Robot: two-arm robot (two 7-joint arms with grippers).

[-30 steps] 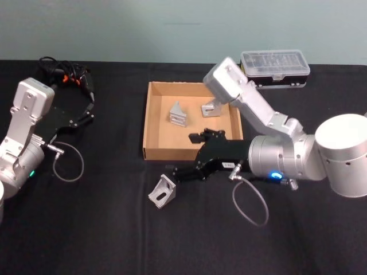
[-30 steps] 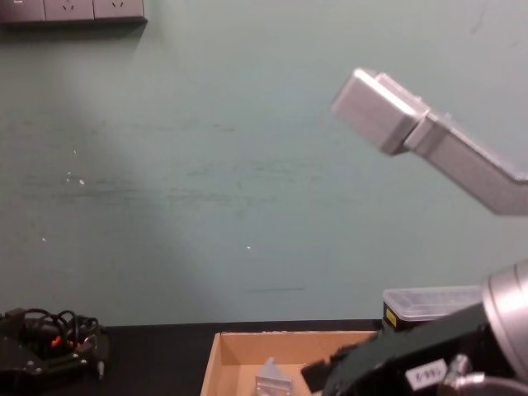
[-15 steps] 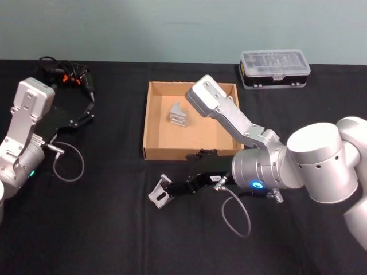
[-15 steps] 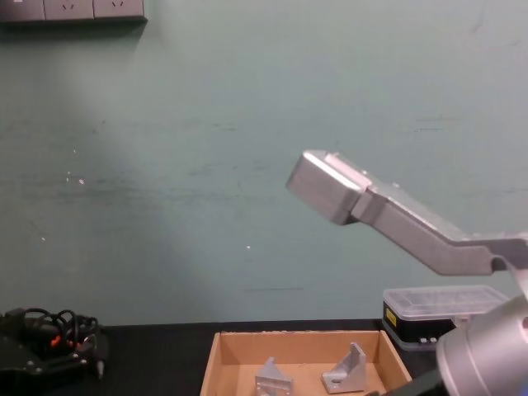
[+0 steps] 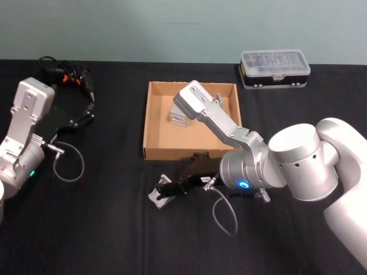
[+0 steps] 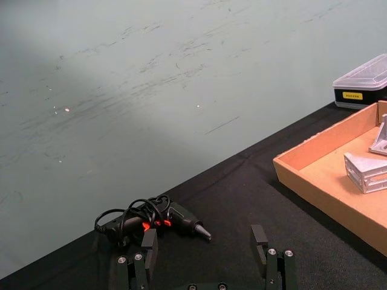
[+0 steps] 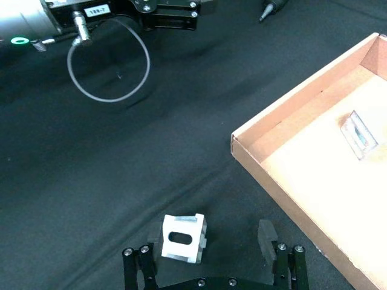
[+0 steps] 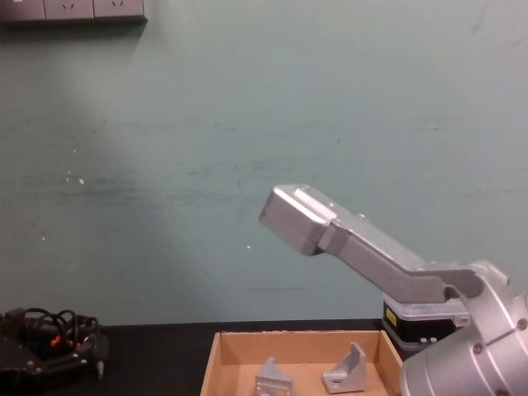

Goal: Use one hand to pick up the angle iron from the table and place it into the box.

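At the left edge of the table [image 5: 103, 229], the left gripper [image 6: 205, 257] is parked with its fingers spread and nothing between them, near a bundled black tool and cable [image 5: 63, 75]. It is well apart from the work, at about 10 o'clock from the task's piece in the head view. The loose angle iron [image 5: 156, 197] lies on the black tabletop in front of the box's near wall, toward its left corner. The right gripper [image 5: 168, 189] is the nearer hand and reaches it from the 3 o'clock side. The right wrist view shows its fingers [image 7: 275, 254] open and straddling the piece, which sits nearer one finger than the other with its slotted face turned up. I judge that the next move is a squeeze across the iron's flat sides. From the iron, the box [image 5: 147, 126] lies at about 12 to 1 o'clock, just beyond, so the carry will be short and over the low near wall. The chest view shows two more angle irons [image 8: 272, 381] [image 8: 346, 371] standing side by side in the box. A black case with a clear lid [image 5: 275, 69] sits apart at the box's 2 o'clock.
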